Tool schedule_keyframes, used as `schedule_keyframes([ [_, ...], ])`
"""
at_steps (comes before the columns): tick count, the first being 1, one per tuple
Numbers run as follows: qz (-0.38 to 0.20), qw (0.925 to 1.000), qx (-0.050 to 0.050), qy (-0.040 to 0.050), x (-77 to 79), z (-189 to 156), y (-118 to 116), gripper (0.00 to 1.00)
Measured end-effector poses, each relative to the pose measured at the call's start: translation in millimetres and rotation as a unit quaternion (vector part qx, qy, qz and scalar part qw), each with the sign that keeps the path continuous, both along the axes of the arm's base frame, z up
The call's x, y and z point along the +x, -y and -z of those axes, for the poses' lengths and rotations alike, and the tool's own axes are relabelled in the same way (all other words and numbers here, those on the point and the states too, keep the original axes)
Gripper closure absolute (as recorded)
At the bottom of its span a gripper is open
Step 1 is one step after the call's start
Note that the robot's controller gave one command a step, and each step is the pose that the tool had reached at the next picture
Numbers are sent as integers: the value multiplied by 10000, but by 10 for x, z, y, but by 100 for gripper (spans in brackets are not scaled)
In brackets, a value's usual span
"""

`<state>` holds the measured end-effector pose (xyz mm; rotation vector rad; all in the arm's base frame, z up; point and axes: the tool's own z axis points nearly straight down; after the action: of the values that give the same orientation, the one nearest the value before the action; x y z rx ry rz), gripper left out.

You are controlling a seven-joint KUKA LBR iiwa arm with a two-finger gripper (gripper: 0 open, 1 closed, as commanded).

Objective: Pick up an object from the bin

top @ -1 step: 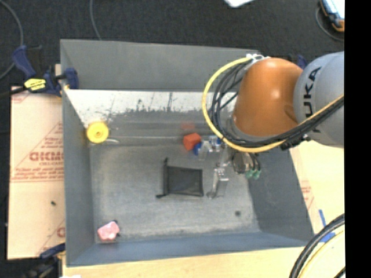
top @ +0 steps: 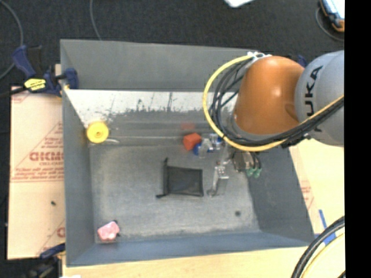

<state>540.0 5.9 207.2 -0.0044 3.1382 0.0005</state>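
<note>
As the gripper (top: pixel 218 179) hangs low in the bin (top: pixel 139 213), just beside the right edge of the flat black square thing (top: pixel 183 181), this looks like the approach step. Nothing seen held, and open or closed can't be told. Next move likely needs centring on that edge, then closing. Orange block (top: pixel 191 141) is near behind, while the yellow disc (top: pixel 97 132) and pink lump (top: pixel 108 230) lie well apart.

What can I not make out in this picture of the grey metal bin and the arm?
All in the camera view:
1. The right back part of the grey metal bin is hidden under the arm's orange cover and cables.
2. The small blue thing beside the orange-red block is partly behind the gripper; shape unclear.
3. Whether the gripper touches the flat black square piece: cannot tell.
4. The small pink lump: too small to name.
</note>
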Motion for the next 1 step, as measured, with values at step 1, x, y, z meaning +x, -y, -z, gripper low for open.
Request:
schedule_keyframes([
  [1, -556, 9985, -2, -26, 132, 1009, -920, 0],
])
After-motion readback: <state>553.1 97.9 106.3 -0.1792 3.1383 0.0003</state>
